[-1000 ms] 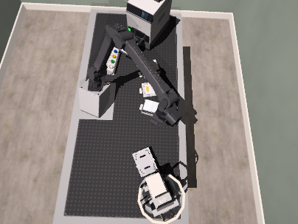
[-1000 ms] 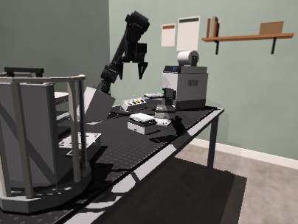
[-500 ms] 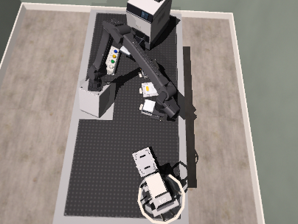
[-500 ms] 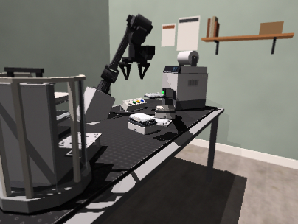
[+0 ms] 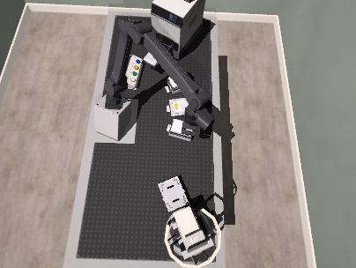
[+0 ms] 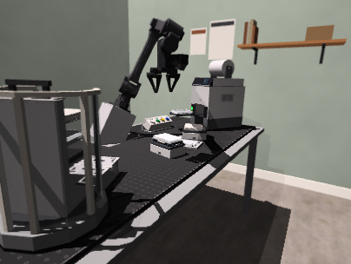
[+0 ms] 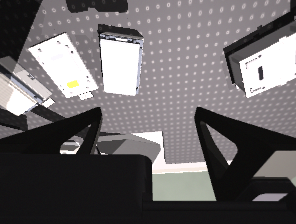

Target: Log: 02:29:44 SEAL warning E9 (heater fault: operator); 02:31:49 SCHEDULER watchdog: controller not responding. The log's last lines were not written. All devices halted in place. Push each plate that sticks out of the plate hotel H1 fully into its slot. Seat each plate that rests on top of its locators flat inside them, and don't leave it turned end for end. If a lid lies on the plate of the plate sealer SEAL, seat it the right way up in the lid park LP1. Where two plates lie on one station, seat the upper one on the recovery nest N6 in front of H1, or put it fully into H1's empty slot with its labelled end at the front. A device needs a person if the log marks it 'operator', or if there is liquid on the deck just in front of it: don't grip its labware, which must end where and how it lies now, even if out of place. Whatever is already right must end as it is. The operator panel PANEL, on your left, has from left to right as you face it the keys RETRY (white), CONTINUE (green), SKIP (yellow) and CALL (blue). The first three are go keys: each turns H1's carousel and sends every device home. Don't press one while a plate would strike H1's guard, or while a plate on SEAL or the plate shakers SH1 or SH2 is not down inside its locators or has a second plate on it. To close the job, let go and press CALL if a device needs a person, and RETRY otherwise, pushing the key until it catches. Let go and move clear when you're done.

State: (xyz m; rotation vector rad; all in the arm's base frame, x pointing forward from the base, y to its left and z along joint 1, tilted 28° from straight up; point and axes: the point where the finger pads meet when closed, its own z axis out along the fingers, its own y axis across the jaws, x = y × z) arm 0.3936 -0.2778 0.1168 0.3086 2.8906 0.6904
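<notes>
My gripper [image 6: 162, 81] [image 7: 148, 112] is open and empty, high above the deck over the right-hand row of stations. In the wrist view, a white plate [image 7: 120, 62] [image 5: 177, 127] [image 6: 167, 140] lies on a station straight below. Beside it lies an empty station with a yellow mark [image 7: 62, 65] [image 5: 178, 106]. The recovery nest N6 [image 5: 173, 192] [image 7: 262, 65] [image 6: 96, 167] is bare. The plate hotel H1 [image 5: 169, 246] [image 6: 43, 165] holds a white plate [image 5: 189, 222]. The sealer SEAL [image 5: 176, 19] [image 6: 219, 104] stands at the far end, and the panel PANEL [image 5: 134, 70] [image 6: 158, 123] lies to its left.
The arm's base block [image 5: 112, 119] stands at the deck's left edge. A third station [image 5: 173, 84] lies near the sealer. The deck's right edge [image 5: 217, 88] runs close under the arm's wrist. A shelf [image 6: 291, 43] hangs on the wall behind.
</notes>
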